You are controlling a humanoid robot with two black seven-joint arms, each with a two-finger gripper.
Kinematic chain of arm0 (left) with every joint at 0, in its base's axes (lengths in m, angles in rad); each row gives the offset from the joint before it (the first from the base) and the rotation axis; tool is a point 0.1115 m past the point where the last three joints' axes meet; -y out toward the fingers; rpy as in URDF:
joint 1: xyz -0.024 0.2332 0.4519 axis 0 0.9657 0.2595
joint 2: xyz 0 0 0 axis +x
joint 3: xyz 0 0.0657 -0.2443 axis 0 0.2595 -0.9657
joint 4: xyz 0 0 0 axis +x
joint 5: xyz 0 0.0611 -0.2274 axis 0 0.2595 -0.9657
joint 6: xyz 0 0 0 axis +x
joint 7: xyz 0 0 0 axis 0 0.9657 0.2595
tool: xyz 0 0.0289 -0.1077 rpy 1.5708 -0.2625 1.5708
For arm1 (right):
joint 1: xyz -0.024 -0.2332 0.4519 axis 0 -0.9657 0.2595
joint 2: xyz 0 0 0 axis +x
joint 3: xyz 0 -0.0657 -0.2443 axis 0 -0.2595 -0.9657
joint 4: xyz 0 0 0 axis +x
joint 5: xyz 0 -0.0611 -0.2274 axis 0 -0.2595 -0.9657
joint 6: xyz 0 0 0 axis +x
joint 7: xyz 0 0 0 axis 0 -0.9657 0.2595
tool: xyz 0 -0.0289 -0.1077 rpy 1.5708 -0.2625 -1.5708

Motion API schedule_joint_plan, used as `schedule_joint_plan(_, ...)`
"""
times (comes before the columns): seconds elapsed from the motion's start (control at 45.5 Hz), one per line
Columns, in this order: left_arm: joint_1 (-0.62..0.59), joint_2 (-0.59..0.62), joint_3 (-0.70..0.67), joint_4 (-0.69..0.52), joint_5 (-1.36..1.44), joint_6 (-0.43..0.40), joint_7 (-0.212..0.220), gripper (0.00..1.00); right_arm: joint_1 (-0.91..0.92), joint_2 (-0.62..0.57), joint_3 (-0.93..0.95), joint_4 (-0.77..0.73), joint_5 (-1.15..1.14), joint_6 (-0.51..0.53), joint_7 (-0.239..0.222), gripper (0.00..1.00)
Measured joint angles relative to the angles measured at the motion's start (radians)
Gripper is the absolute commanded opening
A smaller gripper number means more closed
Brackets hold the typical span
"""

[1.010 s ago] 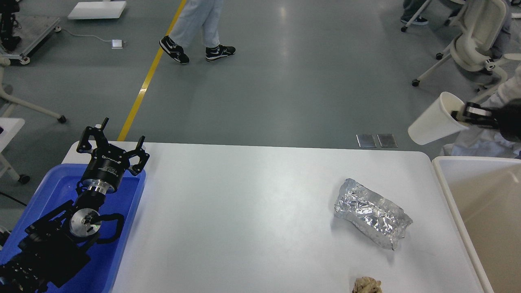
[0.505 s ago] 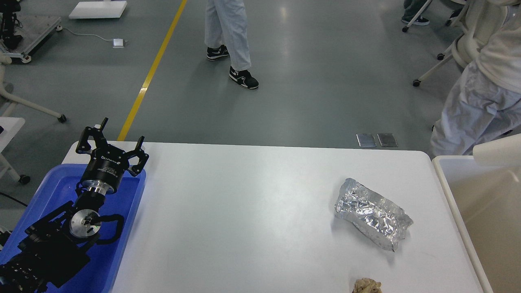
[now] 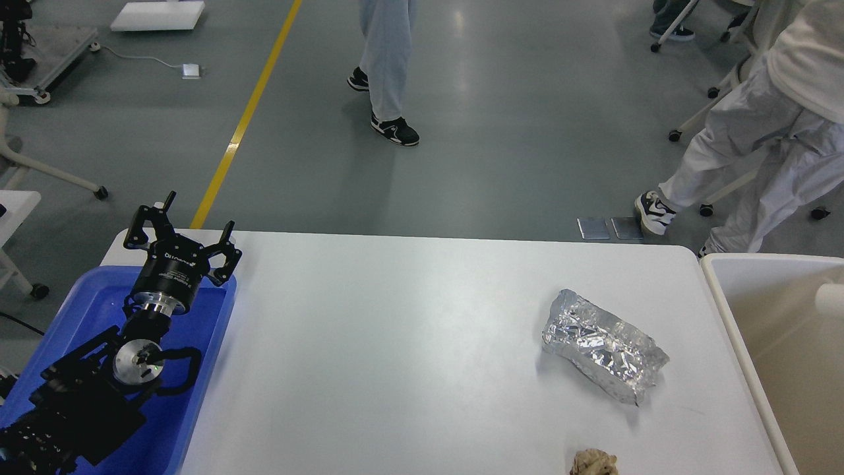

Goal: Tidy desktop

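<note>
The white desktop (image 3: 409, 343) fills the middle of the head view. A crumpled silver foil packet (image 3: 603, 354) lies on its right part. A small brownish crumpled wad (image 3: 595, 463) lies at the front edge, below the foil. My left gripper (image 3: 186, 221) is open and empty, held above the far corner of the blue tray (image 3: 212, 330) at the left. My right gripper is out of view. A bit of a white cup (image 3: 829, 299) shows at the right edge, over the cream bin.
The cream-white rimmed bin (image 3: 724, 280) stands against the desktop's right side. People walk on the grey floor behind the table, one close to its far right corner (image 3: 738, 152). A yellow floor line (image 3: 237, 132) runs at the back left.
The white cup, held by my right gripper a second ago above the bin's far side, has moved right and down to the frame's edge. The right gripper has left the view. The left arm is still.
</note>
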Motion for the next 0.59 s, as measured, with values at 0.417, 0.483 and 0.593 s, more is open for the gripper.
schedule_joint_plan(0.417,0.000,0.000,0.000,0.000,0.000,0.000,0.000,1.00,-0.084,0.186,0.118,-0.299,0.129,-0.064,0.001,0.00)
schedule_joint_plan(0.483,0.000,0.000,0.000,0.000,0.000,0.000,0.000,1.00,-0.085,0.199,0.132,-0.313,0.134,-0.088,-0.001,0.00)
schedule_joint_plan(0.593,0.000,0.000,0.000,0.000,0.000,0.000,0.000,1.00,-0.084,0.222,0.145,-0.327,0.139,-0.127,-0.004,0.00)
